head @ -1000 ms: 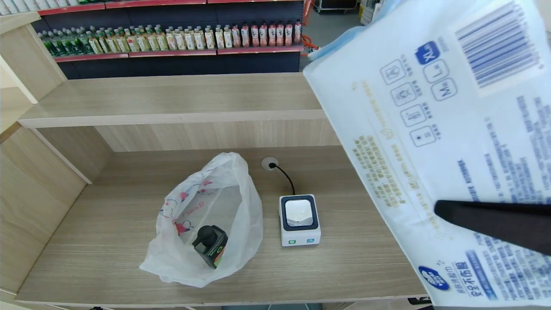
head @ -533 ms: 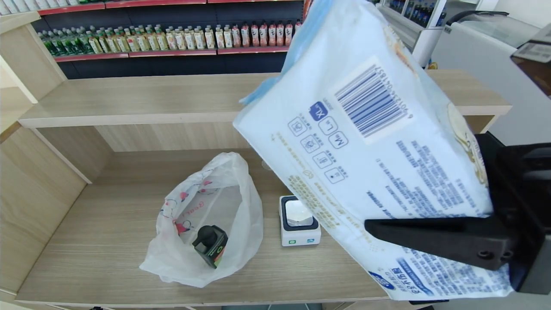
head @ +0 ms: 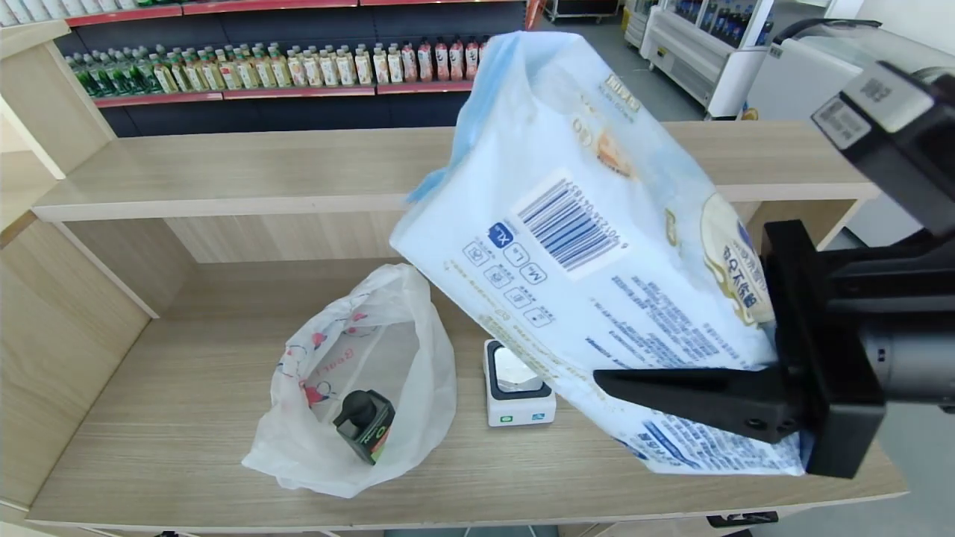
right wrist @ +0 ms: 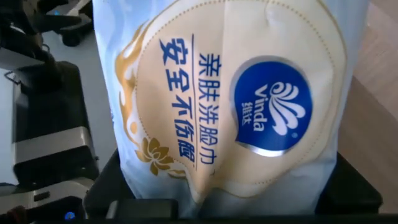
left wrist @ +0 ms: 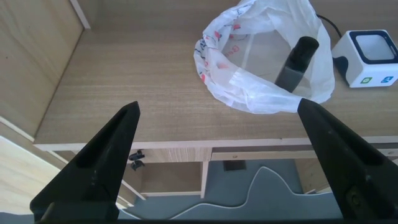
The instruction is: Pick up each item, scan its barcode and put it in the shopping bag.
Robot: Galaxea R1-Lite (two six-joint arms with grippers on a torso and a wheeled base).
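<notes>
My right gripper (head: 716, 388) is shut on a large white and blue soft pack (head: 589, 253), held tilted in the air above the right half of the counter. Its barcode (head: 568, 224) faces up toward me, and its lower edge hangs over the white barcode scanner (head: 518, 391). The right wrist view looks straight at the pack's printed end (right wrist: 230, 106). A translucent shopping bag (head: 358, 380) lies open left of the scanner with a dark bottle (head: 364, 425) inside; the bag (left wrist: 261, 56) and bottle (left wrist: 297, 62) lie ahead of my open, empty left gripper (left wrist: 217, 155), which hangs before the counter's front edge.
The wooden counter (head: 186, 418) has a raised back ledge (head: 261, 171) and a side wall on the left. The scanner's black cable (head: 496, 302) runs to a grommet at the back. Store shelves with bottles (head: 298, 67) stand behind.
The right gripper has carried the pack leftward and down, away from the camera, and turned it, so its lower edge now hangs over the scanner. Bag, bottle and scanner have stayed put.
</notes>
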